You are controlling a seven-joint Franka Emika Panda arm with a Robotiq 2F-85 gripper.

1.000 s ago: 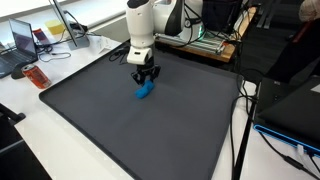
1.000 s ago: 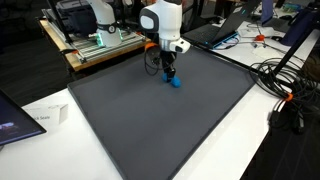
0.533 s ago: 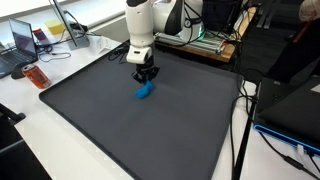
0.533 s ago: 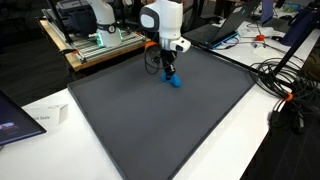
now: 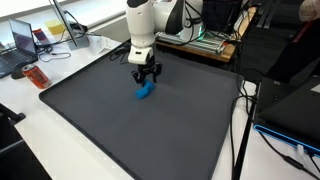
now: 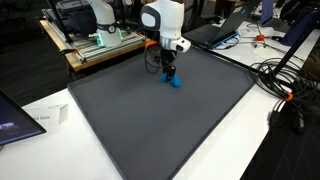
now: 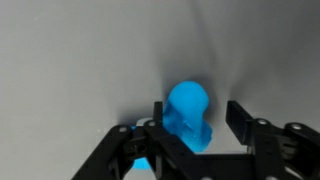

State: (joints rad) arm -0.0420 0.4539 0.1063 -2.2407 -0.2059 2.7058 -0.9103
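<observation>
A small bright blue object [image 7: 187, 108] lies on the dark grey mat [image 5: 150, 135], also seen in both exterior views [image 5: 146, 92] [image 6: 175, 83]. My gripper [image 7: 199, 108] stands straight over it [image 5: 146, 79] [image 6: 170, 70], pointing down, jaws open. In the wrist view the blue object sits between the two black fingers. The left finger [image 7: 159, 112] is against it or very close. The right finger [image 7: 240, 112] stands apart from it, with bare mat showing in the gap. The object's lower part is hidden behind the gripper body.
The mat [image 6: 160, 125] covers most of a white table. A laptop [image 5: 22, 40] and a red object [image 5: 35, 76] lie off one edge. Cables [image 6: 287, 85], a paper sheet [image 6: 40, 118] and a rack of equipment [image 6: 95, 35] stand around the mat.
The jaws have spread apart since half a second ago; the blue object stays on the mat. The arm has hardly moved.
</observation>
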